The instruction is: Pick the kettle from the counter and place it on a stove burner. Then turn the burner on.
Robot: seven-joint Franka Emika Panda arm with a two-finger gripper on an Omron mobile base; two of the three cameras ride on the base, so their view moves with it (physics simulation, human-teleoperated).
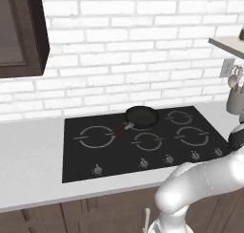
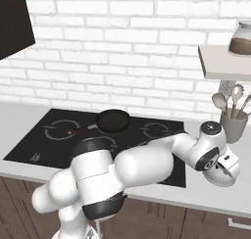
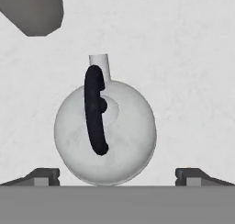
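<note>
The kettle (image 3: 105, 133) is a pale round body with a black arched handle and a short spout. In the hand view it stands upright on the light counter (image 3: 183, 58). My gripper (image 3: 121, 175) hangs straight above it, open, one fingertip on each side of the body and nothing between them. In the right base view the kettle (image 2: 228, 177) peeks out from under my hand, on the counter right of the stove (image 2: 29, 147). The widest stove burner (image 1: 97, 136) is the bare ring at the stove's left.
A black frying pan (image 1: 142, 116) with a reddish handle sits on a rear burner. A row of knobs (image 1: 143, 163) runs along the stove's front edge. A grey utensil holder (image 2: 233, 126) stands just behind the kettle, under a wall shelf (image 2: 220, 61) holding a jar.
</note>
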